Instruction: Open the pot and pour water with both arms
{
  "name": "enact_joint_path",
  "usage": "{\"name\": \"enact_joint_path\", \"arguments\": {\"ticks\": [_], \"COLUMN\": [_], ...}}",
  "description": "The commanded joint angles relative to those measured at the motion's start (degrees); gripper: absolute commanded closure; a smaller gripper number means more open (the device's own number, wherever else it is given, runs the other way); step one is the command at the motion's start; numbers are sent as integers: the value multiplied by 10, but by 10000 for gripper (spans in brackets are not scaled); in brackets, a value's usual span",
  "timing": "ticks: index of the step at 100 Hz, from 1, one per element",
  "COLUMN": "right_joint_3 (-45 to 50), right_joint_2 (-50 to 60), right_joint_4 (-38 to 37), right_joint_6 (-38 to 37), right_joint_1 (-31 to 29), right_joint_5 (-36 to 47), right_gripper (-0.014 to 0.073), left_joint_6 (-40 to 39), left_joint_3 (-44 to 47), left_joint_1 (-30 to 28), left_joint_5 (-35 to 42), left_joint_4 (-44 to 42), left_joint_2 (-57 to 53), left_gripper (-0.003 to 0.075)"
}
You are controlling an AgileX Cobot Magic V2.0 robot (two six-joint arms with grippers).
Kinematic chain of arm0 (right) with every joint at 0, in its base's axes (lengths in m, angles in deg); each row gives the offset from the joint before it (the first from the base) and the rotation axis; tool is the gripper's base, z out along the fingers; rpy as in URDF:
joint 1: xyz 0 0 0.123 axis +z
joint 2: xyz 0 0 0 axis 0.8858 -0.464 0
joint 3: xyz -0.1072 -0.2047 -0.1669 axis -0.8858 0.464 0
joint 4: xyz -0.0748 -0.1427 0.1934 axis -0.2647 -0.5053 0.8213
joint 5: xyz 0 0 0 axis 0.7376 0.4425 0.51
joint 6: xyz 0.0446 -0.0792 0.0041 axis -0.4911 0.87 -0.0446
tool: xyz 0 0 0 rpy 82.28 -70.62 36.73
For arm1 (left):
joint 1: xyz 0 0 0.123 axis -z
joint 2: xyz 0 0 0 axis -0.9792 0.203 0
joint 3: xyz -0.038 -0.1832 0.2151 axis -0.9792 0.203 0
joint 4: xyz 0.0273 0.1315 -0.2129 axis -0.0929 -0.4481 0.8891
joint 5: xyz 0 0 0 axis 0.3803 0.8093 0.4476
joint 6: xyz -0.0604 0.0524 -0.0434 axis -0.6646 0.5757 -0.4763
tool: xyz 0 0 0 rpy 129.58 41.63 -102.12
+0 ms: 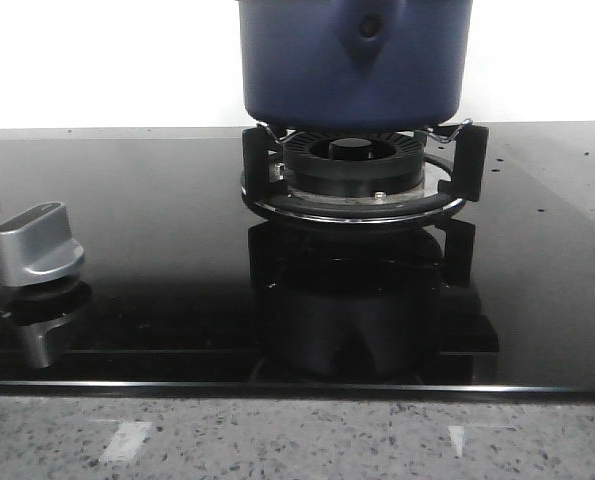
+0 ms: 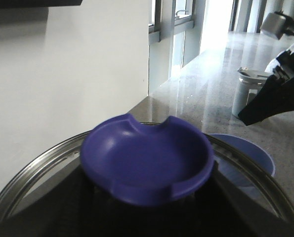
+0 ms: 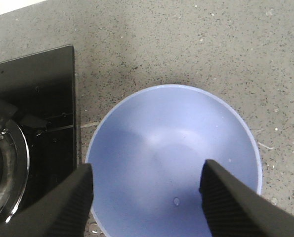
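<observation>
Pot on burner, lid knob at left pincer, right pincer released over bowl.

Large round dark-blue pot (image 1: 355, 62) with matte straight sides sits on the black burner grate (image 1: 362, 170) of the glossy black glass cooktop (image 1: 157, 260), teardrop handle mount facing the front camera. Silver control knob (image 1: 37, 243) sits at the cooktop's left. Left wrist view: dark-blue dished lid knob (image 2: 147, 165) on a steel-rimmed lid (image 2: 33, 177) fills the area at the left pincer (image 2: 147, 217); fingers blurred, can't tell if clenched. Right pincer (image 3: 147, 195) is spread wide, holding nothing, above a light-blue round bowl (image 3: 174, 148) on the speckled grey stone desk (image 3: 196, 44), just beside the cooktop edge.
</observation>
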Motion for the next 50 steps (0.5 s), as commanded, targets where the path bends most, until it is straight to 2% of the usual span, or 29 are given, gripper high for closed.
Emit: {"name": "enact_joint_path", "arguments": {"ticks": [1, 50], "right_joint_3": [-19, -19], "right_joint_2": [14, 14], "right_joint_4": [13, 13], "right_joint_6": [7, 7], "right_joint_1": [0, 0], "right_joint_5": [30, 30], "right_gripper": [170, 170], "left_joint_6": [0, -1], "left_joint_3": [-23, -23], "left_joint_1": [5, 5], "left_joint_5": [-12, -22], "left_joint_4": [33, 21], "left_joint_2": [-22, 16], "left_gripper": [352, 352]}}
